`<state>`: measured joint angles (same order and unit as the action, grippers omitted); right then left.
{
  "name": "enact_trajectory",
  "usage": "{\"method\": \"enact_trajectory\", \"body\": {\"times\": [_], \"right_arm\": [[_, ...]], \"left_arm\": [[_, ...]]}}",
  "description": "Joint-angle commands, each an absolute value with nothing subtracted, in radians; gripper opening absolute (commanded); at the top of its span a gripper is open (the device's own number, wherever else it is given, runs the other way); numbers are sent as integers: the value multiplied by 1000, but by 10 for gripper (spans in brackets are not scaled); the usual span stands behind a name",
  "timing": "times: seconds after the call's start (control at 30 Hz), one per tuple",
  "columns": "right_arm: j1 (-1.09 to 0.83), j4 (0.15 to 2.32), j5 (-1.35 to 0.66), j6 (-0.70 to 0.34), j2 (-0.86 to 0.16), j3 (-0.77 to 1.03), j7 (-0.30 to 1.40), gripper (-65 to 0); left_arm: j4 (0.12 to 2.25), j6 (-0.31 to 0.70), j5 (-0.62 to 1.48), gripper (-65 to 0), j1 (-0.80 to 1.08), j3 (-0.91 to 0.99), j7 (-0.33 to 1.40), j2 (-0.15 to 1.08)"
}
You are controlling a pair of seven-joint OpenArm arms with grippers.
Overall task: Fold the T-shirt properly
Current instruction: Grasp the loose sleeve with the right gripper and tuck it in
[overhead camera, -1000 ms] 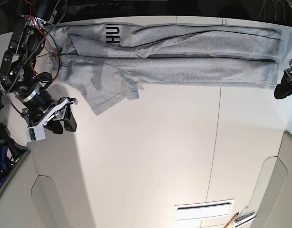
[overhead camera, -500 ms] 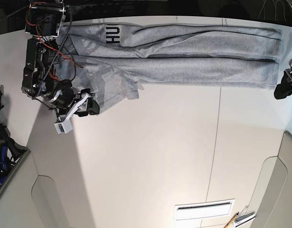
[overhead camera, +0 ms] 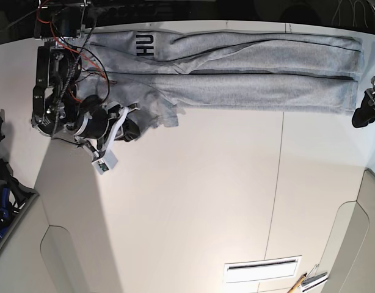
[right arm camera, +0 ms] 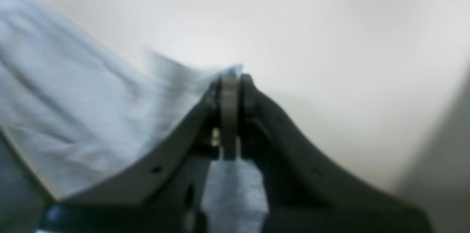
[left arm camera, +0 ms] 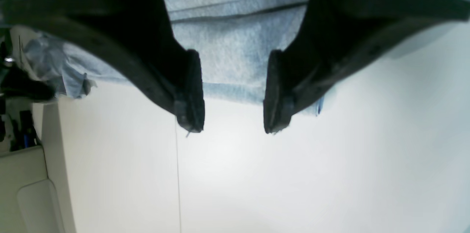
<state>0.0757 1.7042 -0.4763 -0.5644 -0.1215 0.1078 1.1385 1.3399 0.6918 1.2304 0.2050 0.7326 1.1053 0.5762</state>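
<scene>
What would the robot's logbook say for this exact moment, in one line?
step: sleeve fold | right gripper: shut on T-shirt sleeve | left gripper: open, above hem edge, not gripping | table: shirt lies in long strip

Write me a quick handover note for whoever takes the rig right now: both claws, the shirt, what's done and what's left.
Right claw: shut on a sleeve edge of the T-shirt, at the shirt's collar end by the lettering.
Left claw: open, empty, hovering just off the shirt's hem end; nothing between its pads.
Shirt: lies as a long narrow band along the far edge of the table, sides already folded in lengthwise.
Left to do: the held sleeve probably needs tucking over the band, then the band folded end to end.
</scene>
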Motion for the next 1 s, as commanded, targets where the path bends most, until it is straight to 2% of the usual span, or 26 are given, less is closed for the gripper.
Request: {"method": "enact_trajectory", "body": {"times": [0.0,0.17,0.37,0.73,0.83,0.87,0.97], "right_arm": [[59,1766,-493,-572,-126,110,1128,-650],[-109,1945,-498,-571,-111,109,1126,-650],[-281,1986,-591,-572,-62,108,1126,-650],[-344,1986,-636,-572,-47,102,1126,-650],[-344,1986,-657,-572,-47,102,1121,-396],[-344,1986,-675,-573,-47,102,1121,-353],[-344,1986,-726,-574,-47,102,1122,-345]], "left_arm": [[1356,698,1253,-354,200,741,1089,604],[1356,698,1253,-354,199,741,1088,604],[1356,698,1253,-354,200,741,1088,604],[1356,698,1253,-354,200,741,1089,604],[1356,698,1253,-354,200,741,1070,604],[1356,698,1254,-354,200,741,1065,604],[1356,698,1261,-354,200,741,1065,604]]}}
